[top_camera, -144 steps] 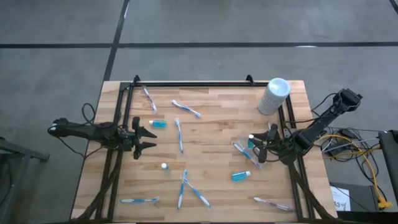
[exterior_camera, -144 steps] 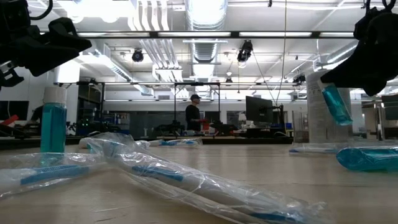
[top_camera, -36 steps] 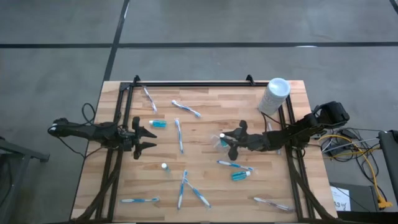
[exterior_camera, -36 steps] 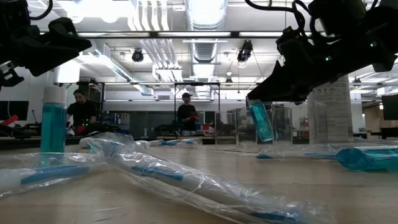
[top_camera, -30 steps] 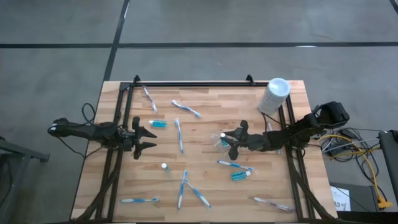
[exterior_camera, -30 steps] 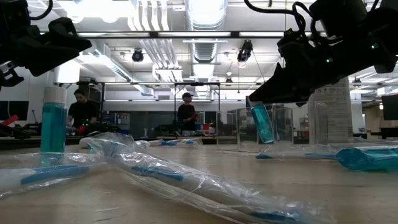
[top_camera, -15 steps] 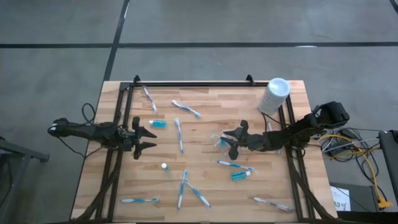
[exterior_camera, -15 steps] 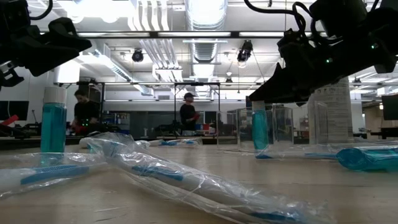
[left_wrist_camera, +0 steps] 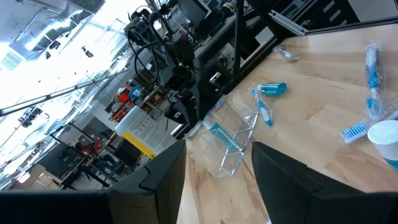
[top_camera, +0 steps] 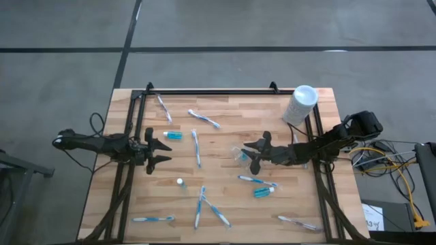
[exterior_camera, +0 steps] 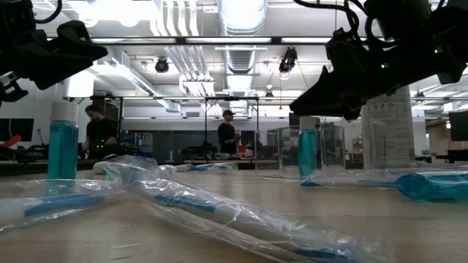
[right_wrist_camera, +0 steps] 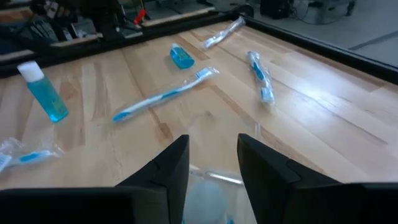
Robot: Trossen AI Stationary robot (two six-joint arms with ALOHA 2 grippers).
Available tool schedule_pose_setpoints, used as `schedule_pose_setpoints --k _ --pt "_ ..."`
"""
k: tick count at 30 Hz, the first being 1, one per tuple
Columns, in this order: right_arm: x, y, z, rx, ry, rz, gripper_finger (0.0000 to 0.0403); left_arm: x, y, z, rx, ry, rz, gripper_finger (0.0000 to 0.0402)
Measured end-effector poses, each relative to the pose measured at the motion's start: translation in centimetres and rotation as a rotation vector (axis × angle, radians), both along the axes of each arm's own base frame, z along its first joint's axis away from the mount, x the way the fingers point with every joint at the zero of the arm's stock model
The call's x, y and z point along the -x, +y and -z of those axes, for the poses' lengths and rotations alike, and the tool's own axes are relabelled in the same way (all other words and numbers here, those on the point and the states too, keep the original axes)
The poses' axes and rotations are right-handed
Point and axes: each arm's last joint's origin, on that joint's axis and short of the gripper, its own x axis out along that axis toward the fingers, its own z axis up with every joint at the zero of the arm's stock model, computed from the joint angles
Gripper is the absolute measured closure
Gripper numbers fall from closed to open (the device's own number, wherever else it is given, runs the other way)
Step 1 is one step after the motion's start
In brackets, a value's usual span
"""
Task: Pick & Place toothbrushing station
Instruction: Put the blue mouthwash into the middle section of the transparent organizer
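- Two grippers in play, and the change is all on the right: the small blue tube [exterior_camera: 307,152] that hung tilted under the right gripper [top_camera: 249,154] a moment ago now stands upright on the surface [top_camera: 225,133], inside the clear plastic box [top_camera: 240,155].
- From the low view, the dark gripper body sits just above the tube's white cap, apparently clear of it.
- Right gripper's jaws are parted, wider than a second back, and nothing is clasped between them; the box stands right at their tips, the tube just beneath.
- Left gripper [top_camera: 161,151] hasn't budged since the earlier frames, parked over the surface's left edge.
- Its jaws stand spread and empty; nothing touching them.
- Just ahead of the left jaws, a capped tube [top_camera: 172,135] lies on its side, and another little tube [top_camera: 180,182] stands upright near them.
- Wrapped toothbrushes [top_camera: 196,148] lie scattered between the two sets of jaws and beyond, unmoved except the one by the right gripper.
- Below the right jaws in the high view, one toothbrush [top_camera: 257,180] and one lying tube [top_camera: 263,192] rest side by side.
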Motion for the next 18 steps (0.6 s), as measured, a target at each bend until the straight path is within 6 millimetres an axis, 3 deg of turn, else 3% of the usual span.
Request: schedule_pose_setpoints --k 9,18 --pt "0.0 0.0 -0.8 0.015 -0.045 0.002 0.0238 0.0 0.0 0.0 0.000 0.000 0.000 0.0213" --pt "1.2 -0.4 -5.5 0.021 -0.225 0.025 0.0234 0.0 0.0 0.0 0.000 0.000 0.000 0.0213"
